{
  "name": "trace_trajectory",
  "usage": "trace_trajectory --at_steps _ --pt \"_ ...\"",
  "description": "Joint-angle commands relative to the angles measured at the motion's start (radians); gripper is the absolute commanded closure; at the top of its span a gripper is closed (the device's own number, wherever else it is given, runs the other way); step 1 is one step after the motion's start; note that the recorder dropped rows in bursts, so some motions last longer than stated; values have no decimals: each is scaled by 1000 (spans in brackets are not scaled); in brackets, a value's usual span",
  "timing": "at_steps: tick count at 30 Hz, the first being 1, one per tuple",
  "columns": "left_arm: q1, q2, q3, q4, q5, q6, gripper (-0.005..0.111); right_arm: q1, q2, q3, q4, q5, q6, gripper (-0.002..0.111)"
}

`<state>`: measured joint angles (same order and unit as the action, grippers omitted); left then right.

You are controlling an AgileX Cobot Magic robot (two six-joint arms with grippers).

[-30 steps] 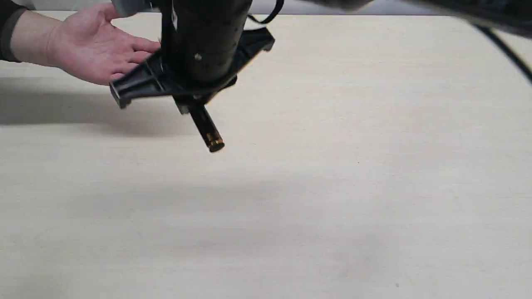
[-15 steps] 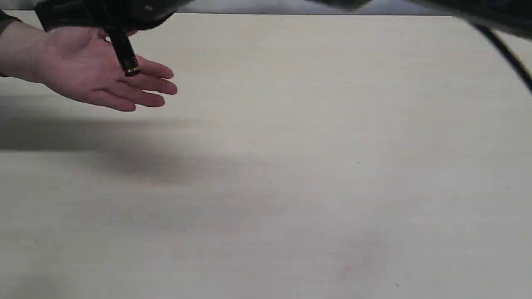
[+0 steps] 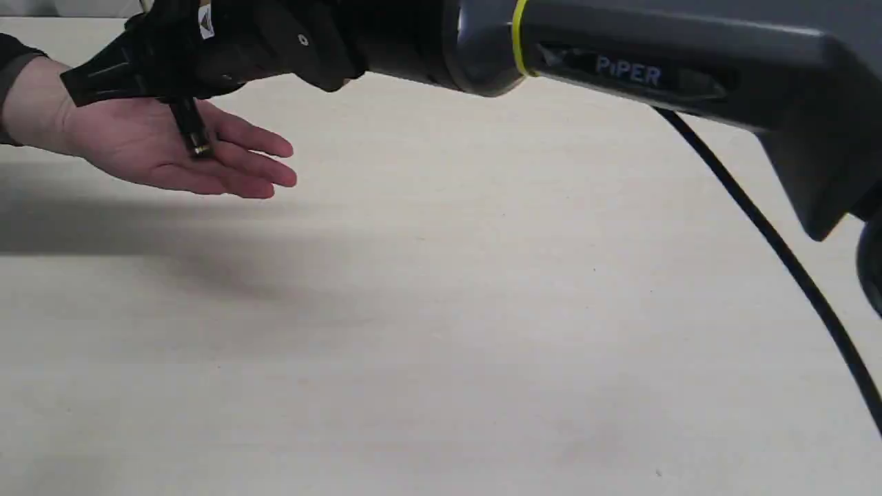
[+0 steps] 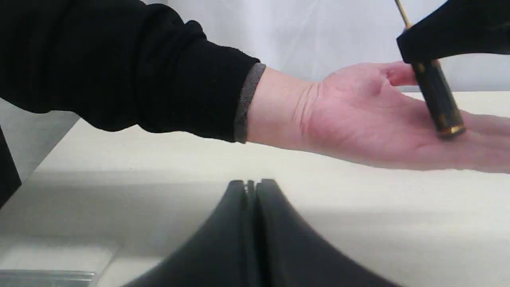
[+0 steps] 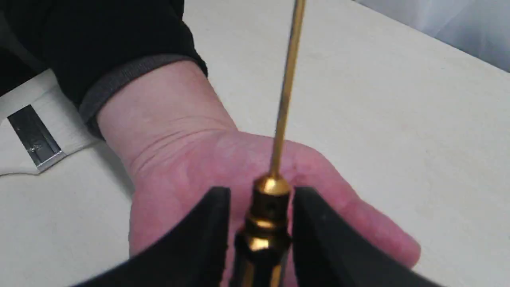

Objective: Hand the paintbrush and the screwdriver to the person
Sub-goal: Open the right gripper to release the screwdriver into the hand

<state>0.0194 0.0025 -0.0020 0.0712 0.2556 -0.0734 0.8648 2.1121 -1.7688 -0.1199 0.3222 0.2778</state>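
Note:
My right gripper (image 3: pixel 180 102) reaches across to the far left and is opening around the screwdriver (image 3: pixel 191 132). The black handle with gold rings hangs down, and its end sits at the person's open palm (image 3: pixel 148 155). In the right wrist view the fingers (image 5: pixel 318 231) flank the gold collar of the screwdriver (image 5: pixel 266 223), the thin shaft pointing up over the hand (image 5: pixel 179 159). The left wrist view shows my left gripper (image 4: pixel 251 185) shut on nothing, well above the table, with the hand (image 4: pixel 370 119) and screwdriver (image 4: pixel 437 97) beyond it. The paintbrush is out of view.
The pale wooden table (image 3: pixel 482 310) fills the exterior view. The right arm's grey link (image 3: pixel 654 69) and its black cable (image 3: pixel 778 248) cross the upper right. The person's black sleeve (image 4: pixel 131 67) comes in from the left edge.
My right gripper has carried the screwdriver leftward from mid-table to over the palm, then lowered it toward the hand. The hand has shifted slightly toward the camera.

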Motion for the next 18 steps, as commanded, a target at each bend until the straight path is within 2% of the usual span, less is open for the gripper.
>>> trace_trajectory --at_steps 1,3,8,10,15,18 --pt "-8 -2 2 -2 -8 -2 107 -1 -29 2 -4 52 0 65" --pt "-8 -2 2 -2 -8 -2 107 -1 -46 2 -4 109 0 61" --pt "-8 -2 2 -2 -8 -2 107 -1 -95 2 -4 267 0 62" --pt "-8 -2 2 -2 -8 -2 107 -1 -120 2 -7 343 -2 69" --pt "-8 -2 2 -2 -8 -2 107 -1 -206 4 -30 518 -12 104" --pt "-8 -2 2 -4 -5 -2 107 11 -295 55 -37 500 -16 104"
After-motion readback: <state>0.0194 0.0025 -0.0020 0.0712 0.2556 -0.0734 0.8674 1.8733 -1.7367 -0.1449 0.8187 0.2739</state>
